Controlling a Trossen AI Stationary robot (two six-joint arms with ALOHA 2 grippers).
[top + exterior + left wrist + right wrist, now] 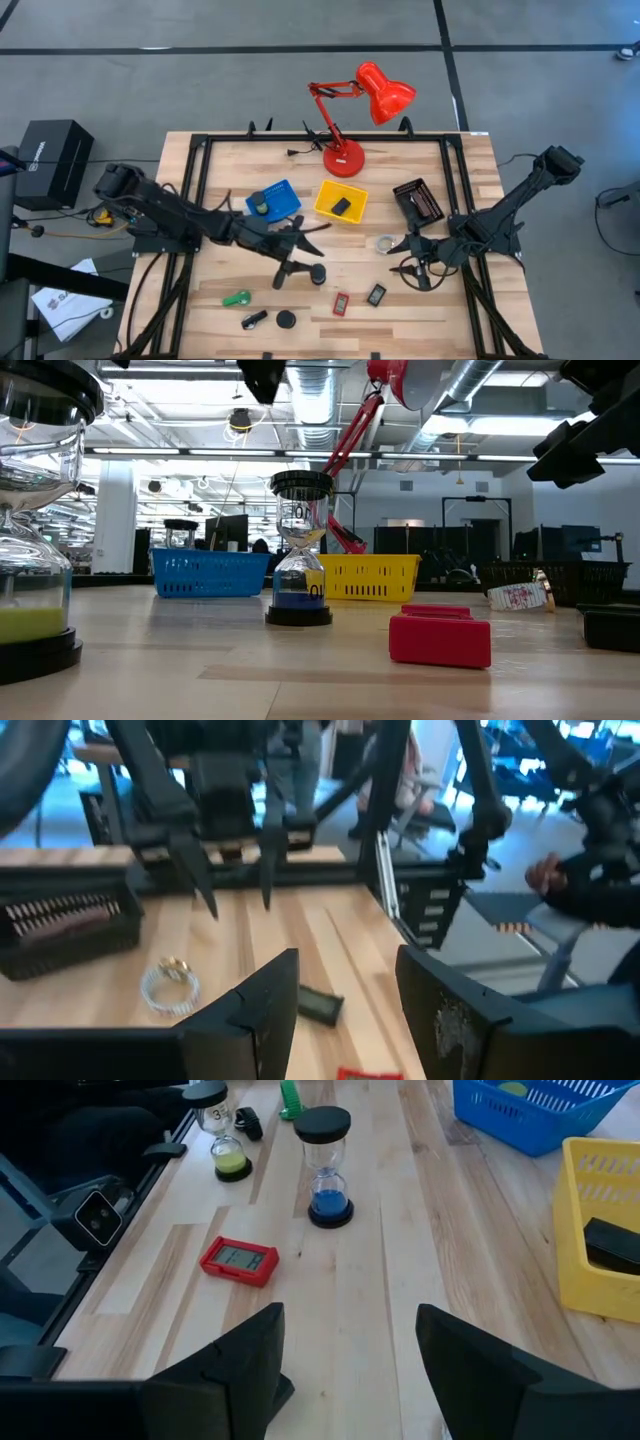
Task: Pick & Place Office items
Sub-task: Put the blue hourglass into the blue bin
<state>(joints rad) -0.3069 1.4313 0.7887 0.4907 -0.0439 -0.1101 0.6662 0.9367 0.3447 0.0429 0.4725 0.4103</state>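
Observation:
My left gripper (318, 240) (340, 1010) hangs open over the table's middle, pointing toward the right edge. My right gripper (400, 258) (345, 1360) is open too and faces it. Between them lies the clear ring (385, 243) (168, 985). A blue-sand hourglass with a black disc top (316, 272) (325, 1165) stands upright just near-side of my left gripper. Toward the near edge lie the red rectangle (341, 303) (238, 1260), a dark block (376, 294) (322, 1004), a green-sand hourglass (287, 319) (225, 1135), a black piece (253, 320) and the green clip (237, 298).
The blue tray (273, 202) and the yellow tray (328, 207), which holds a black block (341, 205), sit toward the far side. A black tray (418, 200) is to their right. The red desk lamp (345, 158) stands at the far edge. Bare wood shows near the right front.

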